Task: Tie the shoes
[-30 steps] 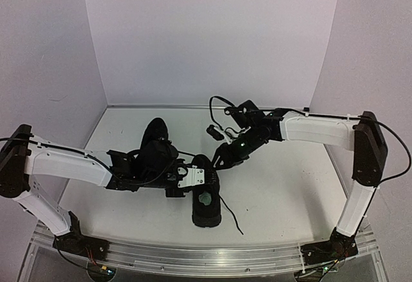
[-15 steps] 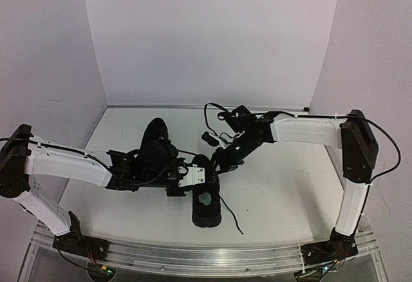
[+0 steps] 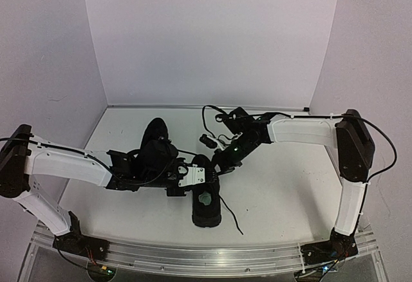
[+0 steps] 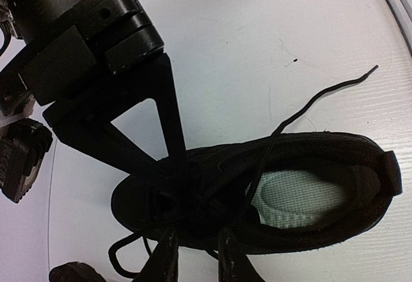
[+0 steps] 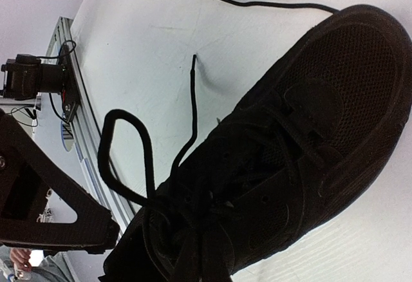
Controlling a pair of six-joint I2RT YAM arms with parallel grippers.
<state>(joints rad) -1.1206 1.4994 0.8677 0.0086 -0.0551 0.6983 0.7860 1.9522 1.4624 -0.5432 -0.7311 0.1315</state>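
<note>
One black shoe (image 3: 207,206) lies mid-table, heel toward me, its pale insole (image 4: 302,198) showing. The other shoe (image 3: 154,135) lies behind my left arm. My left gripper (image 3: 202,180) (image 4: 196,256) sits at the near shoe's side. Its fingers (image 4: 164,256) stand a little apart with their tips lost against the black upper. My right gripper (image 3: 217,165) (image 5: 207,256) is shut at the lacing of the shoe (image 5: 309,121). A lace loop (image 5: 122,153) runs out from its tips. A free lace end (image 4: 322,95) trails over the table.
The aluminium rail (image 3: 206,256) borders the table's near edge. Walls close in on three sides. The right arm's cable (image 3: 209,111) arches over the back of the table. A lace (image 5: 257,4) from the far shoe crosses the table.
My right arm has shifted left onto the near shoe's lacing and its jaws have closed there. My left arm has stayed put.
</note>
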